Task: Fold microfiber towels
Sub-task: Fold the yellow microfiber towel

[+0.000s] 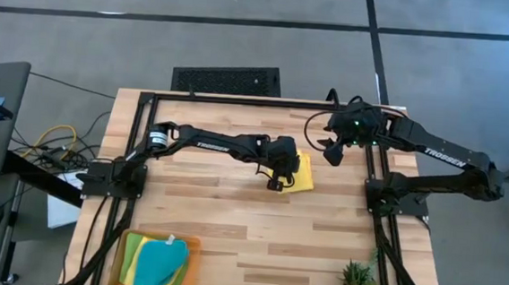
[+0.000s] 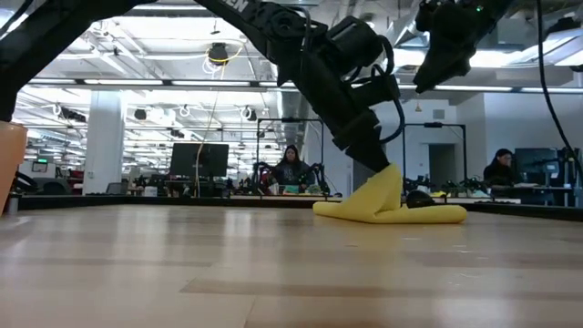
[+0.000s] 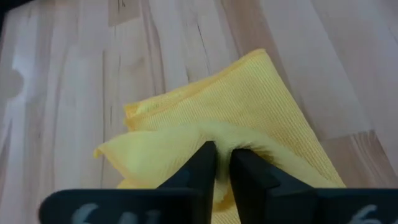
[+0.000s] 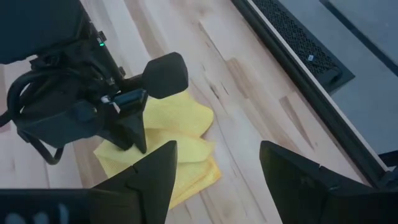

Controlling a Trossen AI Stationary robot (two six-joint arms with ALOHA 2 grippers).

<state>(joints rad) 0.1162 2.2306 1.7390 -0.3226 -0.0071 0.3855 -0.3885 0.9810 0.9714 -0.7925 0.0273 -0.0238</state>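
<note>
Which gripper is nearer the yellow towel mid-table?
Left. The left gripper pinches a raised fold of the yellow towel; the right gripper hangs open above the table, just beyond the towel's far edge, not touching.

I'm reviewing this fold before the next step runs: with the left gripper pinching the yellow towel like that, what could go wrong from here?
1. The left gripper pinches only a raised ridge of the yellow towel; lifting may drag the folded layers apart.
2. The fingers are nearly shut, but the fabric could still slip out.
3. The right gripper hovers open well above the table, beyond the towel's far edge, close to the left arm; moving in could bump it.
</note>
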